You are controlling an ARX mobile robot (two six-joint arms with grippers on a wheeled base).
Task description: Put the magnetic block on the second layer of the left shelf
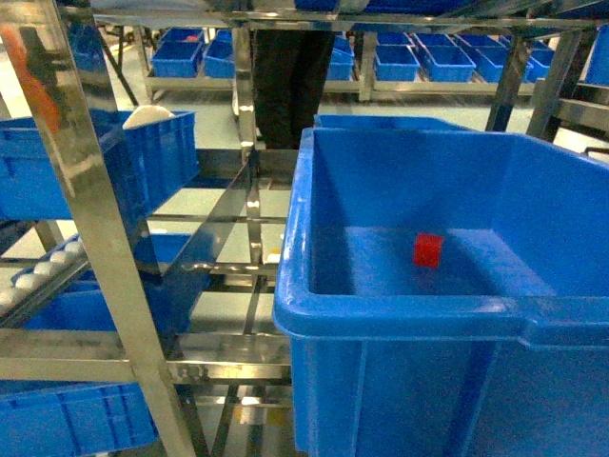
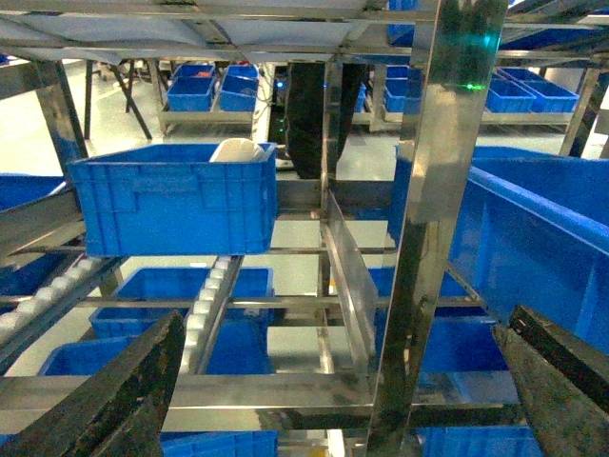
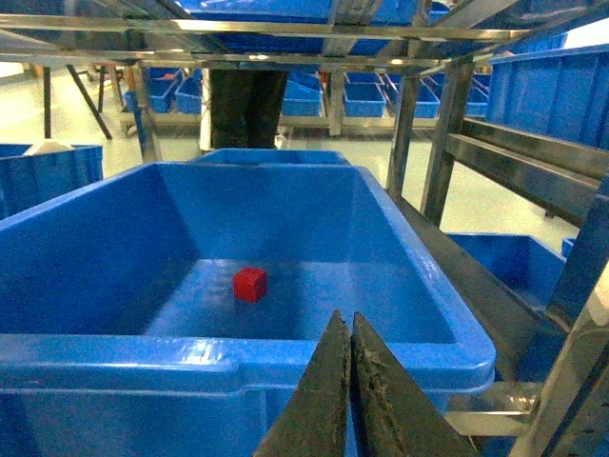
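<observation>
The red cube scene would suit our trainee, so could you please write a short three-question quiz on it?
1. True or false: the red magnetic block lies on the floor of the large blue bin.
2. Which hand has its fingers pressed together: (a) the left hand, (b) the right hand?
3. Fill in: the white object seen from the left wrist sits in a smaller blue ____.

Key:
1. True; nothing grips it.
2. b; the left hand's fingers stand wide apart.
3. Crate.
</observation>
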